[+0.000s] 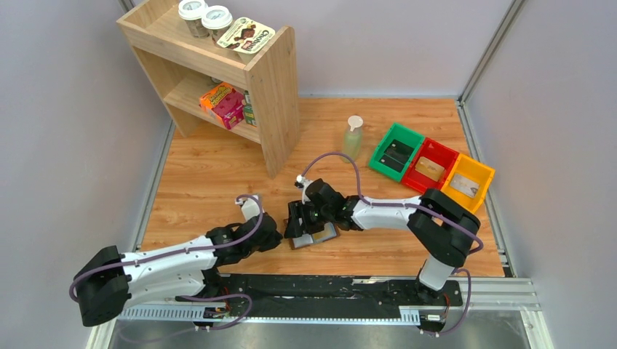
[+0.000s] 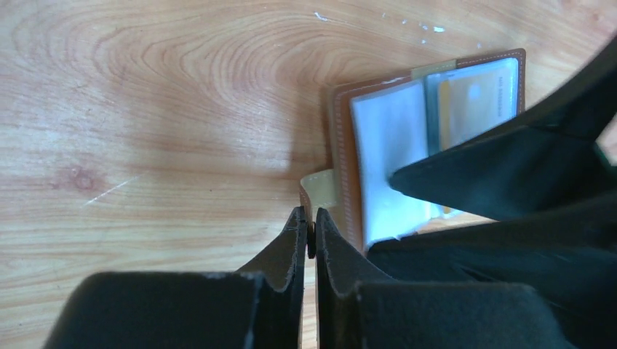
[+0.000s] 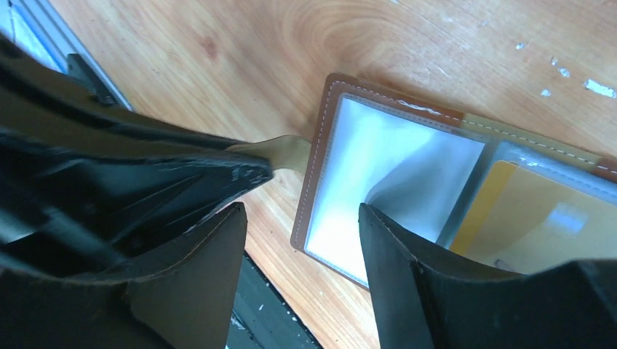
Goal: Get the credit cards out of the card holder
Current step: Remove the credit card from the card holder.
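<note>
Our left gripper (image 2: 311, 227) is clenched, apparently on the snap tab (image 2: 320, 190) of the card holder (image 2: 345, 145), which lies open on the table (image 1: 218, 167) near its front edge. Our right gripper (image 3: 302, 214) straddles the holder's edge, spread. If the tab slips, we fear the holder could drag along with the gold card (image 3: 542, 218).

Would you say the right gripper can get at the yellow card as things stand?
Probably yes: the left gripper grips the open card holder, and the right gripper hovers open beside the yellow card.
</note>
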